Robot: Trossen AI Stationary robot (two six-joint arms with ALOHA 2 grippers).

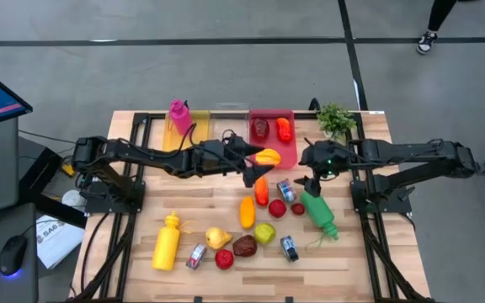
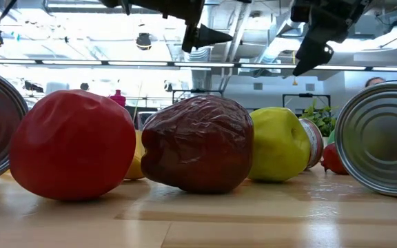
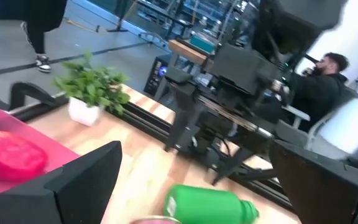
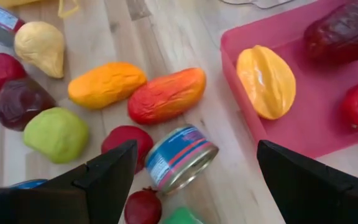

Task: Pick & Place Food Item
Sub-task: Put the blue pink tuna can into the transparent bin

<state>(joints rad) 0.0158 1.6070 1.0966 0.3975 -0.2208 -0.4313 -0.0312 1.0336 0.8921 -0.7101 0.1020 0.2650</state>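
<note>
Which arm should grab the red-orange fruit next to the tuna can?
Probably left. The left hand hangs open almost over the red-orange fruit, beside the red tray. The right hand, also open, sits over the green bottle, past the can.

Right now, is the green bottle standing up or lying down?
Lying down. The green bottle lies on its side on the table, seen from above.

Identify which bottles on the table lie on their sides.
The green bottle near the right pincer and the yellow bottle; the pink bottle stands upright.
</note>
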